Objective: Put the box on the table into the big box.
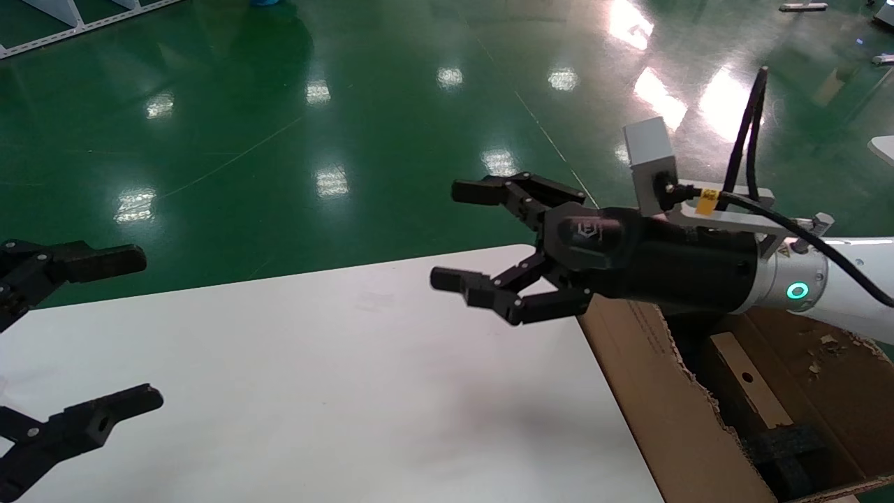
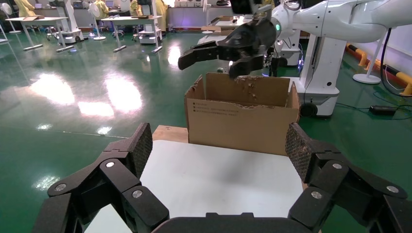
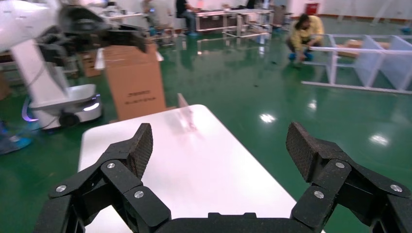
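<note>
Nearest the camera, the left pincer (image 1: 148, 330) is held wide open with nothing in it, well apart from the big box (image 1: 649, 391) and across the white bench (image 1: 349, 391) from it. No small box is seen on the bench. The box (image 1: 751, 388) is instead found inside the big box, lying flat along the wall away from the bench, its round hole facing up and black foam (image 1: 789, 447) just beside its near end. The task is therefore judged to be as good as done. Were the box to be handled again, it would probably prove light and stiff, though its taped skin is likely slippery (glossy tape gives pads little to bite on). It would best be taken across its narrow width, at mid-length and clear of the hole, with only a moderate squeeze so that the cardboard is not crushed. Above the bench-side wall of the big box the right pincer (image 1: 447, 234) is seen, its fingers spread open and empty, pointing away from the big box and out over the bench. Beyond the big box glossy green floor (image 1: 279, 105), a white robot and work tables are shown.
</note>
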You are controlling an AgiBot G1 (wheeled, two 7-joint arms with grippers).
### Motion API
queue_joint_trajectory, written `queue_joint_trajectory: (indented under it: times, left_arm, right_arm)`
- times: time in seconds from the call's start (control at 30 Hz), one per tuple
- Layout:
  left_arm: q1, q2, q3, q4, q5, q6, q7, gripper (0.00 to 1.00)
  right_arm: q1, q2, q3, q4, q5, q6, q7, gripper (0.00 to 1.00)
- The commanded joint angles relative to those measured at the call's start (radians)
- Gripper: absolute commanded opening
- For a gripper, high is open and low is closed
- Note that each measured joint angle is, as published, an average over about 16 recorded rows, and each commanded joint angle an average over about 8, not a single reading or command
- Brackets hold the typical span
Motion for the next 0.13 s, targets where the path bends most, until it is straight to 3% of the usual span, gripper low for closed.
queue_joint_trajectory:
  times: [0.03,0.13]
  left_arm:
    - [0.000,0.000,0.000,0.000,0.000,0.000,0.000,1.00]
    - [0.000,0.000,0.000,0.000,0.000,0.000,0.000,1.00]
  right_arm:
    - [-0.023,-0.006,0.056,0.078,-0.031,-0.005,0.040,1.00]
    - [-0.033,-0.009,0.080,0.111,-0.045,-0.007,0.057,1.00]
